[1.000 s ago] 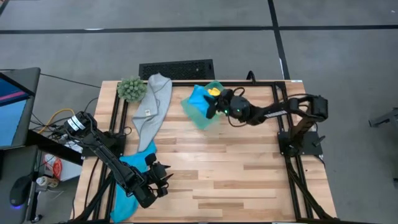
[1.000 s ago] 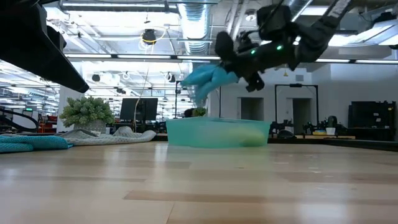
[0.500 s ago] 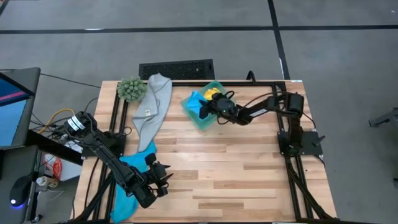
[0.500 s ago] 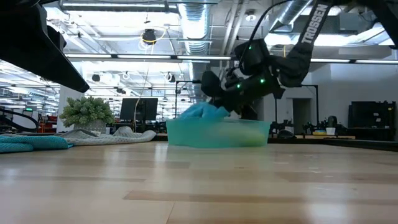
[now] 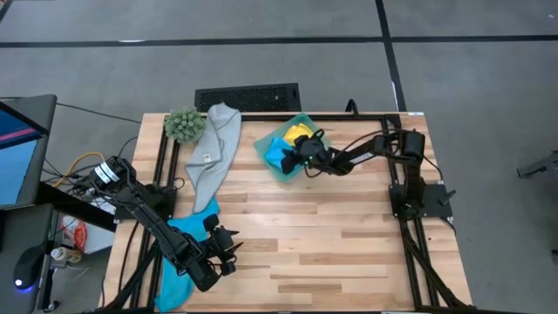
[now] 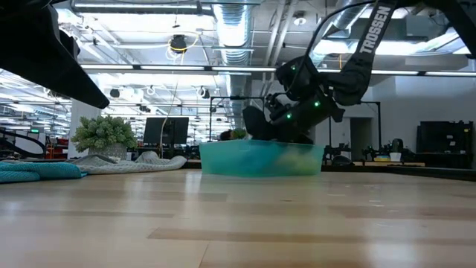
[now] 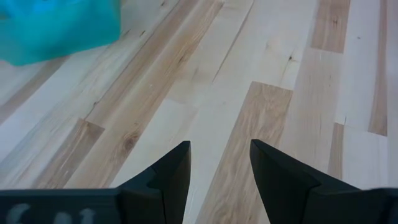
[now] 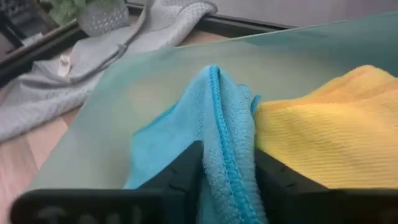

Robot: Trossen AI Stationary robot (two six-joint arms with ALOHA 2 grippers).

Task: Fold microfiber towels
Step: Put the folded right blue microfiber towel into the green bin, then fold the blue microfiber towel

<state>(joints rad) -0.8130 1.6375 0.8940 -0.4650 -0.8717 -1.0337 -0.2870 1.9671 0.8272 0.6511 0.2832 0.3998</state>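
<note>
Right gripper [image 8: 229, 171] jaws release blue towel [image 8: 214, 124] inside tray [image 5: 283, 167]; left gripper [image 7: 219, 165] jaws apart, empty.

Surface [image 5: 349, 244]: pale wood planks in mixed light and tan strips, black frame rails round the edges. Tray [image 5: 277, 166] upper centre: translucent teal-green. In it, one bright sky-blue towel [image 8: 214, 134] beside a yellow towel [image 8: 311, 134]. Grey towel [image 5: 214, 148] upper left: light grey, small white tag. Second sky-blue towel [image 5: 179, 262] lower left. Plant ball [image 5: 184, 124]: fuzzy green. Both arms black; right gripper [image 8: 229, 177] fingers dark.
</note>
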